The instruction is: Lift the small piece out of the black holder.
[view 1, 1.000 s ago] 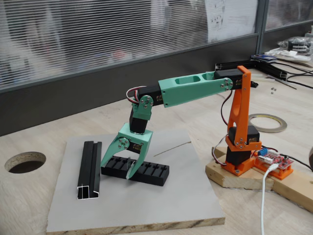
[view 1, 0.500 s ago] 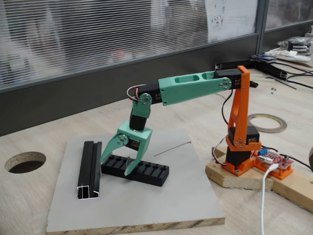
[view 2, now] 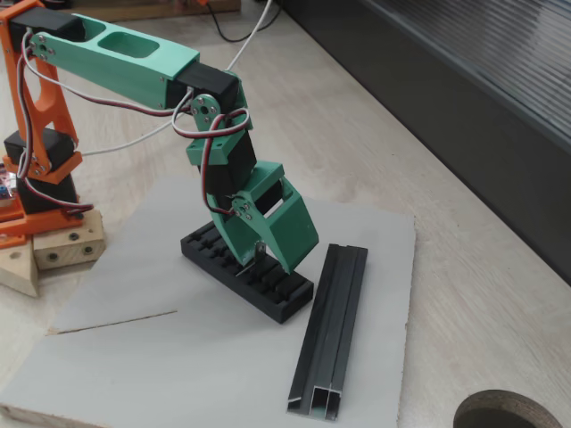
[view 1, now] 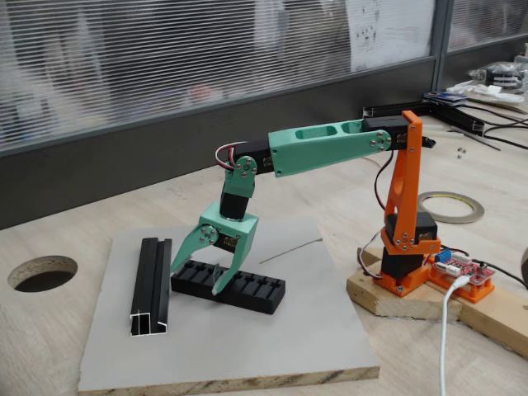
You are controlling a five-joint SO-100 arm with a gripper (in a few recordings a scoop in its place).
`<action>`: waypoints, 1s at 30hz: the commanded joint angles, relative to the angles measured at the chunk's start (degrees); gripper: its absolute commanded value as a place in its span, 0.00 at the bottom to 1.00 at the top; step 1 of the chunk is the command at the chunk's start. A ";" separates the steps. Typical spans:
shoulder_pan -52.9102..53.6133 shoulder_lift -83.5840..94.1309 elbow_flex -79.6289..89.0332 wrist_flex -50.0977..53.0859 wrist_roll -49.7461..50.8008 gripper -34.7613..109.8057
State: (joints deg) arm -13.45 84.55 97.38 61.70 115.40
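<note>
Gripper stands over the black holder, jaws spread. The other fixed view shows a thin sliver-like object at the fingertips; contact indeterminate.

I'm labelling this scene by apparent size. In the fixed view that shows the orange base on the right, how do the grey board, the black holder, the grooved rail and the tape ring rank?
1. grey board
2. black holder
3. grooved rail, close to the holder, so unsure
4. tape ring, farther away

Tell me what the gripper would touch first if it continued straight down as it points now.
Most likely the black holder: the gripper points down, open, astride its slotted top. Exact depth is unclear.
</note>
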 commanded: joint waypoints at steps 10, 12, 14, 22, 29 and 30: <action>-0.70 3.16 -0.79 0.53 0.53 0.61; -0.70 3.16 -0.79 0.44 0.53 0.61; -0.70 3.16 -0.79 0.26 0.53 0.61; -0.70 3.16 -0.79 0.53 0.53 0.61; -0.70 2.99 -0.79 0.53 0.53 0.58; -0.70 2.99 -0.79 0.18 0.53 0.56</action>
State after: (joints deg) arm -13.45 84.55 97.38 61.70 115.40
